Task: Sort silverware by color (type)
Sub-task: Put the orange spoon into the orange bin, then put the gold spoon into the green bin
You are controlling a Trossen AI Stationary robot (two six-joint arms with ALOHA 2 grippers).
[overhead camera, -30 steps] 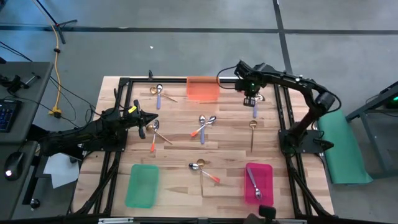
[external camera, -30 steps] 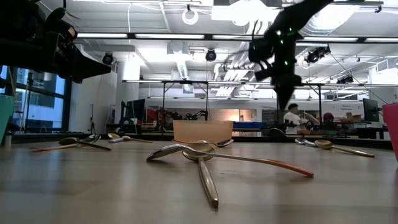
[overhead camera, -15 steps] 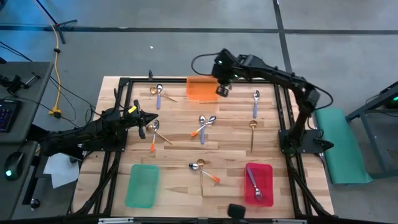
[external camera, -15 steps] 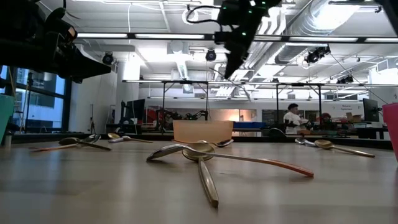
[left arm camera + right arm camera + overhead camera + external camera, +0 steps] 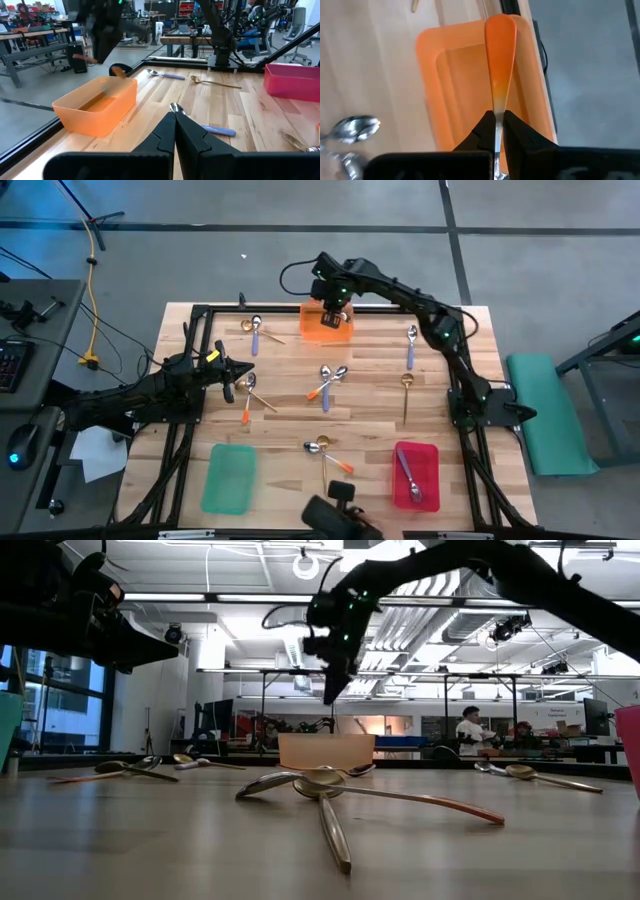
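Swung from the table's right side a second ago, the right gripper [image 5: 333, 308] now hangs over the orange tray [image 5: 318, 331] at upper centre of the high view.
Left gripper [image 5: 243, 372] waits at centre-left, fingers together. The right wrist view shows the orange-handled spoon [image 5: 499, 75] clamped between the fingers, handle pointing lengthwise away from them, over the tray.

Grey concrete floor [image 5: 520, 270] runs around the pale wooden table [image 5: 370, 395], crossed by dark seams. Long ceiling lights [image 5: 250, 598] glow overhead among ducts and pipes. Big windows [image 5: 50, 710] stand at one side. Workbenches [image 5: 35, 45] and shelving fill the far end, where a person [image 5: 468, 730] stands near a desk.
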